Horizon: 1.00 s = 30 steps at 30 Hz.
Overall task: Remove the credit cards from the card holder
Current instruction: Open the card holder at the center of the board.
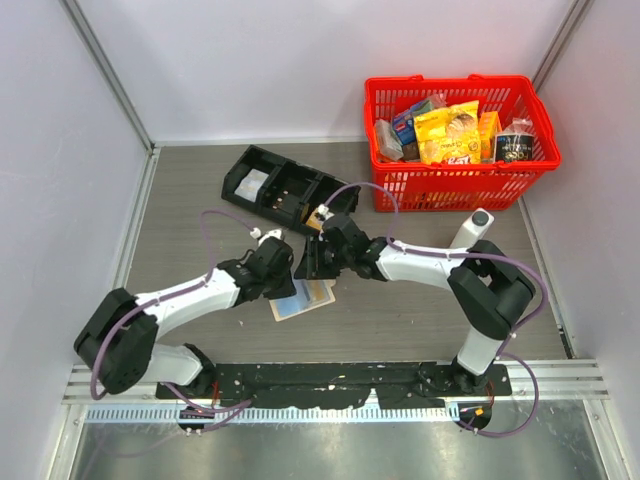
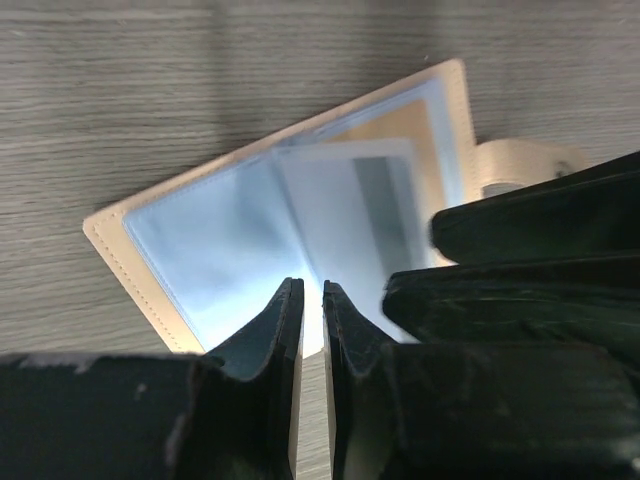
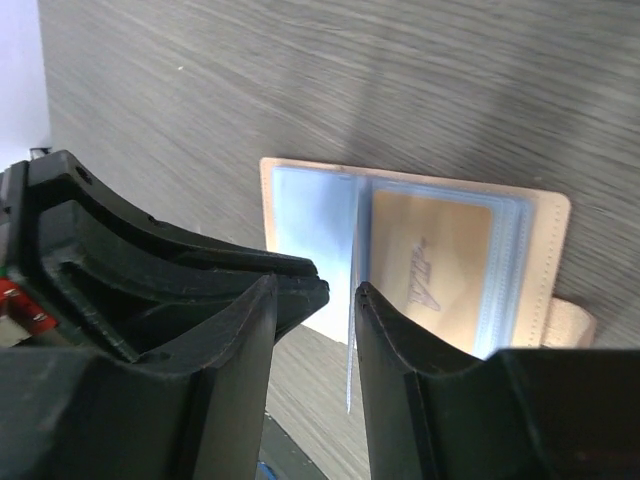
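Grey wood-grain tabletop [image 1: 430,310] makes up the background, with pale panels walling it in. Directly under both claws lies the card holder [image 3: 300,215], spread open flat. It has a tan-pink leather-like cover with a stitched rim, light blue inner faces and a stack of clear plastic sleeves. Its little closing tab [image 3: 572,322] juts out to the right of the right claw's fingers.

The credit cards [image 3: 432,262] sit inside the sleeves. The one that shows best is yellowish with a faint logo, just beyond the right claw's right finger. A pale grey face shows just ahead of the left claw.

The left claw [image 2: 312,292] has its fingers pressed almost together, holding nothing, over the card holder's blue page. The right claw [image 3: 316,300] is spread, one jaw on either side of a thin clear sleeve [image 3: 352,330] that stands upright between them. The sleeve is close to the right finger, but whether they touch cannot be told.

Well beyond both claws sit a black tray [image 1: 285,188] and a red basket [image 1: 460,175] of packets.
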Each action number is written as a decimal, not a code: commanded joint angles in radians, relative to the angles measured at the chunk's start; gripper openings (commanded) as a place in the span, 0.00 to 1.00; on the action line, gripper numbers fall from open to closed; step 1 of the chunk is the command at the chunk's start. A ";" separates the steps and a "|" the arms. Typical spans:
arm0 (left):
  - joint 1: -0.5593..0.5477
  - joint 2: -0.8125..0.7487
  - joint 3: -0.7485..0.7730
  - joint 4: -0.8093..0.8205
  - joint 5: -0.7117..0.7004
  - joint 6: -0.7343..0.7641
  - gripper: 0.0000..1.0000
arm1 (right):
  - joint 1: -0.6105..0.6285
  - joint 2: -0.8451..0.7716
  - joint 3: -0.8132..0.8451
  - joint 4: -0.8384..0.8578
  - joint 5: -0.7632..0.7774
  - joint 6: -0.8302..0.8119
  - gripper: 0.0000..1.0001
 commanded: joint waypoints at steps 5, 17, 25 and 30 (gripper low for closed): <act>0.008 -0.250 -0.039 -0.077 -0.126 -0.057 0.18 | 0.054 0.095 0.136 0.050 -0.087 -0.004 0.42; 0.011 -0.534 -0.100 -0.186 -0.205 -0.146 0.21 | 0.094 0.223 0.288 -0.074 -0.089 -0.070 0.45; 0.048 -0.316 -0.076 -0.032 -0.044 -0.094 0.21 | -0.001 0.066 0.103 -0.015 -0.049 -0.057 0.49; 0.100 -0.190 -0.082 0.044 0.031 -0.083 0.20 | -0.011 0.032 -0.031 0.167 -0.090 -0.030 0.49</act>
